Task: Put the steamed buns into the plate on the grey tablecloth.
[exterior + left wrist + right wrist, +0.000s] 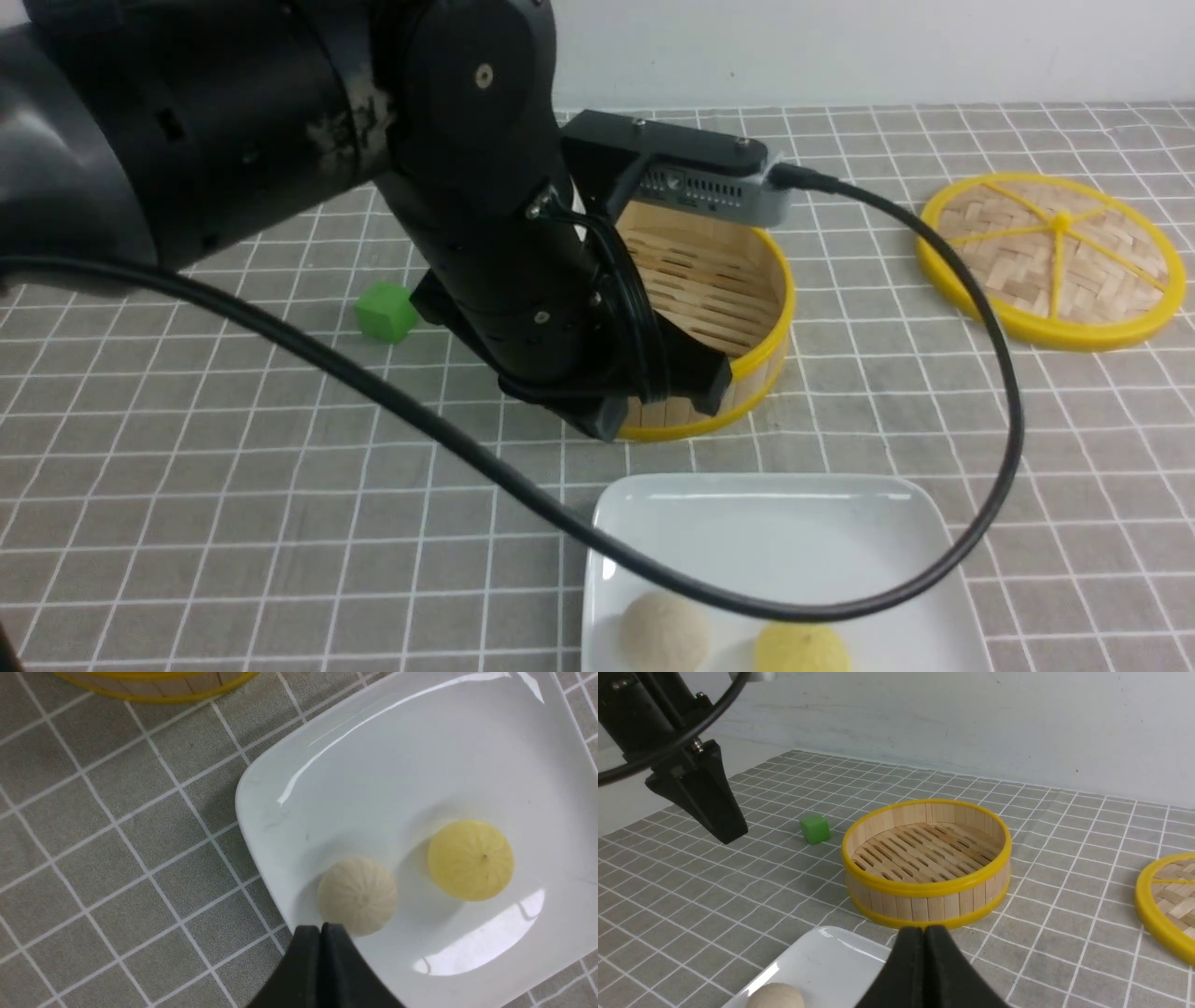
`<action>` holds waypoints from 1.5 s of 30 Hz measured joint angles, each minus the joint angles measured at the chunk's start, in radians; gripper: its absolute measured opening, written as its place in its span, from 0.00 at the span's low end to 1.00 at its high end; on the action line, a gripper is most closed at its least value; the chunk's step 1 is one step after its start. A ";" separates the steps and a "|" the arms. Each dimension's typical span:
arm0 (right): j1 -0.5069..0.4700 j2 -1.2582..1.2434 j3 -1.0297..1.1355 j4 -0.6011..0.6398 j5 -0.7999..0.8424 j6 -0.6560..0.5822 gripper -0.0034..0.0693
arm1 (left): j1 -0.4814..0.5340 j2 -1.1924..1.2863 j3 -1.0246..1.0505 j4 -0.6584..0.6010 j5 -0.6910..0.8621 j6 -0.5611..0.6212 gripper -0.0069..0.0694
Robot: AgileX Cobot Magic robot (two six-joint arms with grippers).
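Spanning the whole scene, grey tablecloth carries the plate, cream bun and yellow bun both inside, apart. Left gripper and right gripper are pinched together, holding nothing. Task looks complete; retreat left gripper straight up, avoid clipping cream bun.

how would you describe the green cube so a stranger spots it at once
On the grey tablecloth, find the round bamboo steamer basket near the middle. To the robot's left of it, apart on the cloth, sits the green cube. It is the only green thing, and small and boxy.
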 joint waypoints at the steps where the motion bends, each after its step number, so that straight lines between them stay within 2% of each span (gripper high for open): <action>1: 0.000 0.000 0.000 0.000 0.000 0.000 0.04 | 0.000 0.000 0.000 0.000 0.000 0.000 0.09; 14: 0.000 0.000 0.000 0.002 0.000 0.000 0.05 | 0.000 0.000 0.000 0.002 0.011 -0.026 0.10; 20: -0.017 -0.009 0.007 0.056 -0.003 0.000 0.05 | 0.000 0.000 0.000 0.002 0.027 -0.027 0.11; 25: -0.195 -0.038 0.117 0.057 -0.037 0.000 0.06 | 0.000 0.000 0.000 0.005 0.027 -0.027 0.11; 29: -0.368 -0.121 0.284 0.056 -0.077 0.000 0.06 | 0.000 0.000 0.000 0.010 0.027 -0.027 0.11; 33: -0.515 -0.158 0.390 0.059 -0.050 0.000 0.07 | 0.000 0.000 0.000 0.012 0.027 -0.027 0.11; 39: -0.651 -0.159 0.390 0.088 -0.037 0.003 0.08 | 0.000 -0.020 0.000 0.029 0.027 -0.026 0.12; 45: -0.693 -0.159 0.390 0.131 -0.037 0.004 0.09 | 0.000 -0.157 0.000 0.039 0.037 -0.004 0.12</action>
